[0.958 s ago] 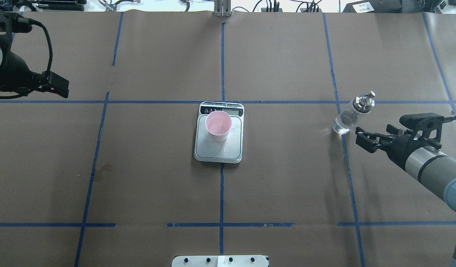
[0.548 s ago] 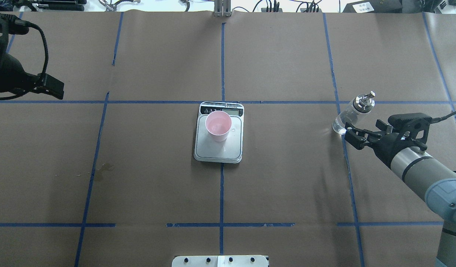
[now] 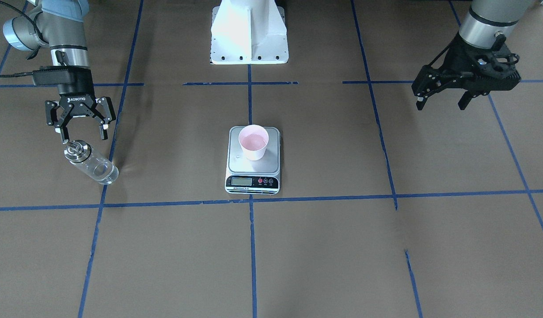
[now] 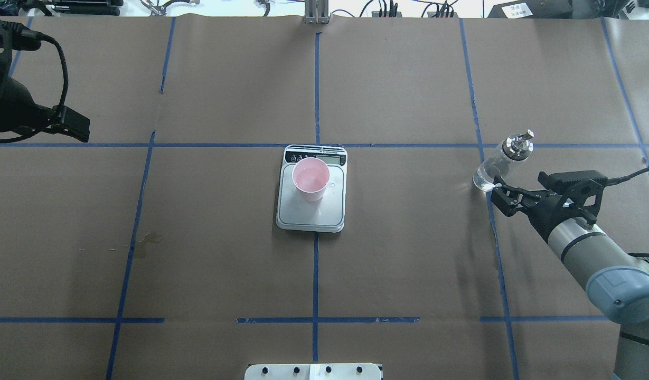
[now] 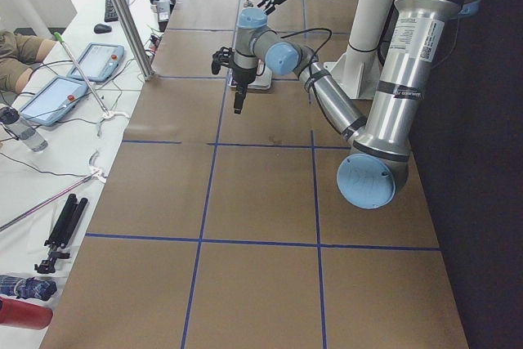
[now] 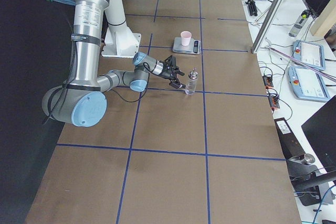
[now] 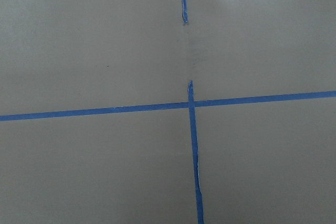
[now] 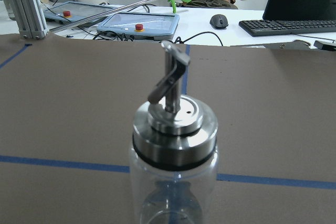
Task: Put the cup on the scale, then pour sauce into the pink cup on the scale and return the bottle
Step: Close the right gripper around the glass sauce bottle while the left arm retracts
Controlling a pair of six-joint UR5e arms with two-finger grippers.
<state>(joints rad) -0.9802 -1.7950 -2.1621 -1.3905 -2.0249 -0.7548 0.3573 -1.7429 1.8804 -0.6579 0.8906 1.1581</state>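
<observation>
Pink cup (image 4: 310, 178) upright on scale (image 4: 310, 214), table centre; unmoved, so first step looks done. Glass bottle (image 4: 497, 168) upright at right, on blue tape line, clear sauce (image 3: 101, 172) inside, also unmoved. Change: right gripper (image 3: 84, 132) has moved only slightly, still just beside bottle, jaws spread wide, holding nothing, wrist camera centred on spout. Not yet around glass. Left gripper (image 3: 440, 104) has drawn back slightly at far left, jaws wide, empty. Judgement: grasp approach under way; pour and return remain.
</observation>
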